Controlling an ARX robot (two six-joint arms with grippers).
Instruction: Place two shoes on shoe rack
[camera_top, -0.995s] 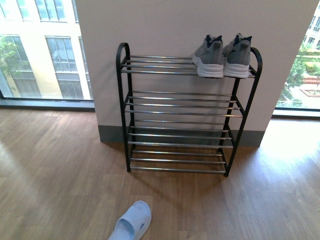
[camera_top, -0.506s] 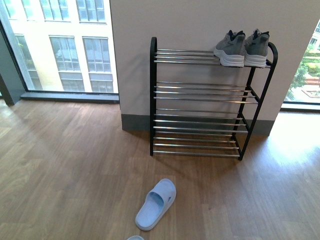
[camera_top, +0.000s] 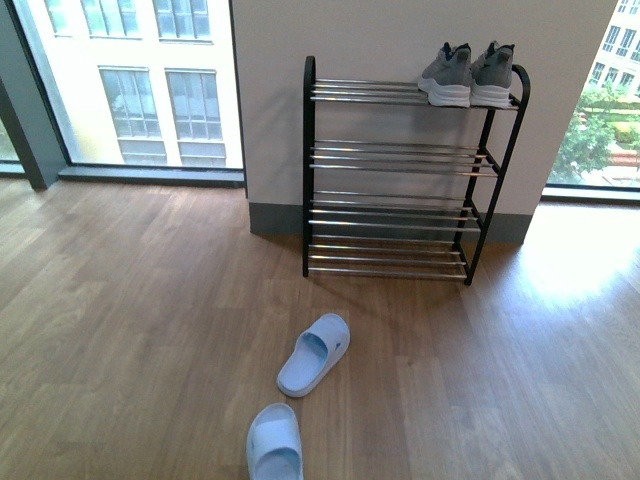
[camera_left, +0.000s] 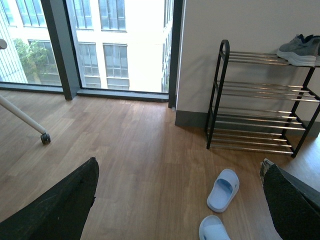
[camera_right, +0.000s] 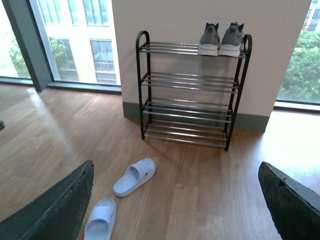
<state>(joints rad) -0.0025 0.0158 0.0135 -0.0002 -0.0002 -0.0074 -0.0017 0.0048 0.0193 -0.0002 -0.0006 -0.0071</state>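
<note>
The two shoes, grey sneakers with white soles, stand side by side at the right end of the shoe rack's top tier, heels facing me: one (camera_top: 447, 76) and the other (camera_top: 493, 74). The shoe rack (camera_top: 400, 155) is a black frame with silver bars against the wall. The right wrist view shows both shoes (camera_right: 209, 40) (camera_right: 231, 40) on the rack (camera_right: 190, 80). In the left wrist view one shoe (camera_left: 299, 49) shows on the rack (camera_left: 260, 92). My left gripper (camera_left: 177, 200) and right gripper (camera_right: 175, 200) are open, empty, well back from the rack. Neither arm shows in the front view.
Two light blue slippers lie on the wooden floor in front of the rack, one (camera_top: 314, 354) nearer the rack, one (camera_top: 274, 443) closer to me. Tall windows flank the wall. A white leg with a caster (camera_left: 45, 137) stands off to one side in the left wrist view.
The front view has drawn back from the rack, which now looks smaller and farther. Both slippers have come into view. The shoes have stayed on the top tier.
</note>
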